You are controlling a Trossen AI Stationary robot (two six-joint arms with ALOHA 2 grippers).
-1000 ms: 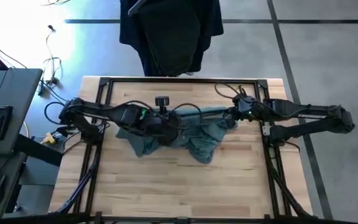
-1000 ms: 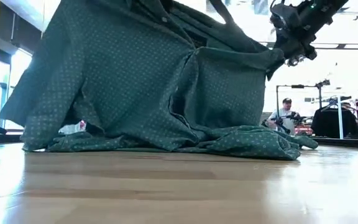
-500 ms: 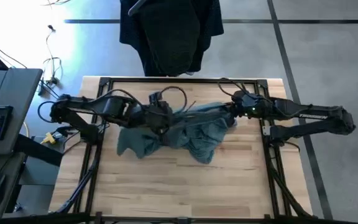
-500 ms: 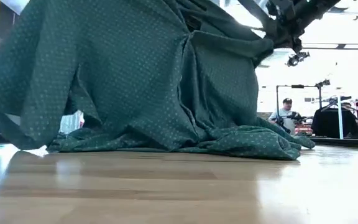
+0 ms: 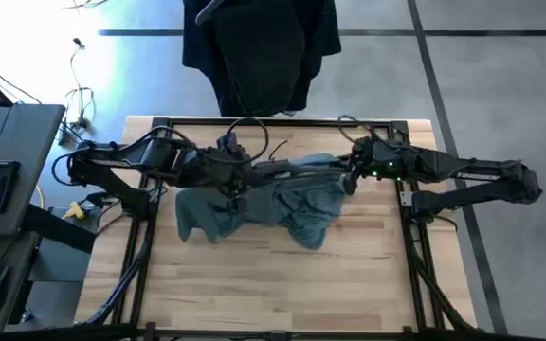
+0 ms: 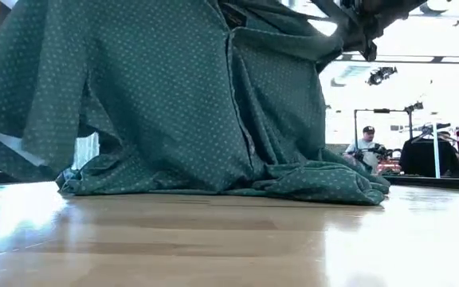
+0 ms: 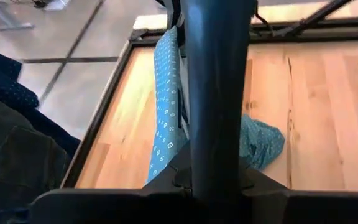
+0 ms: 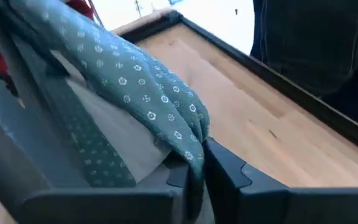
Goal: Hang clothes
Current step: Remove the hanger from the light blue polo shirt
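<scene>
From my overhead camera I see a grey floor with dark seams around a light wooden table edged by a black frame, with a keyboard desk off to the left. Beyond the table's far edge hang two dark garments, a black trouser-like piece in front of a navy shirt. In the level view a seated person shows far back in the room.

The teal shirt lies across the middle of the table, its top edge lifted and stretched between my two arms, the rest heaped on the wood. At table height it rises like a tent, the lower folds resting on the surface.

My left gripper is above the shirt's left part, toward the far side. Its wrist camera shows a band of dotted fabric running up beside a dark bar that blocks the fingers, so I cannot tell whether they are together or apart. I cannot make out a hanger for certain.

My right gripper is at the shirt's right upper corner. In its wrist view the fingers are pressed together on a fold of the teal cloth, which drapes up and away from them.
</scene>
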